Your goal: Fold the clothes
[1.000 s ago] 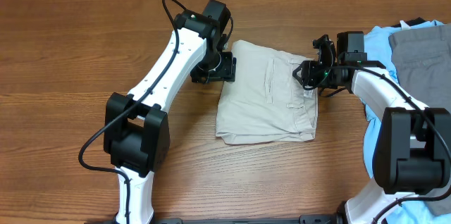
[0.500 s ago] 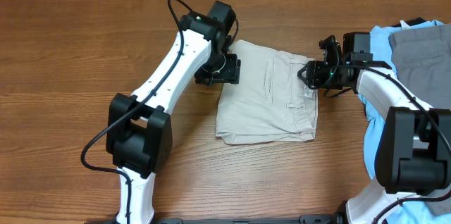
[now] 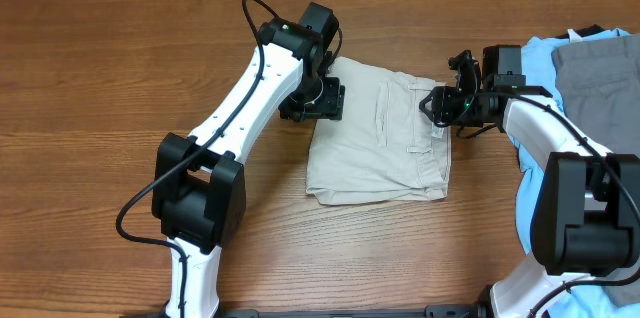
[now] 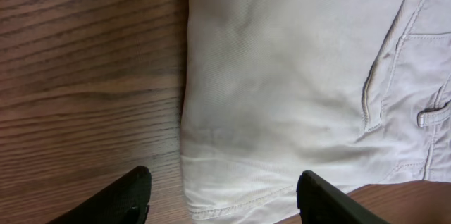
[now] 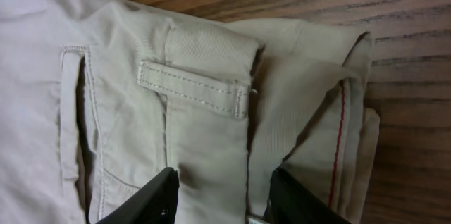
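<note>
The shorts (image 3: 378, 136) are seen lying flat on the table (image 3: 100, 78), already brought into a compact, roughly square packet. Stacked layers can be made out at the waistband edge in the right wrist view, so at least one fold is judged to be done. The left gripper (image 3: 318, 99) is held at the shorts' left edge with its fingers (image 4: 130, 194) spread wide on either side of the hem, and nothing is gripped. The right gripper (image 3: 441, 108) is placed at the shorts' right edge. Its fingers (image 5: 151, 197) are parted over the waistband, and no cloth is seen pinched. A blue T-shirt (image 3: 535, 58) and a grey garment (image 3: 600, 68) are left heaped well to the right of the shorts. A last fold or a tidying of the uneven right edge is judged to remain.
</note>
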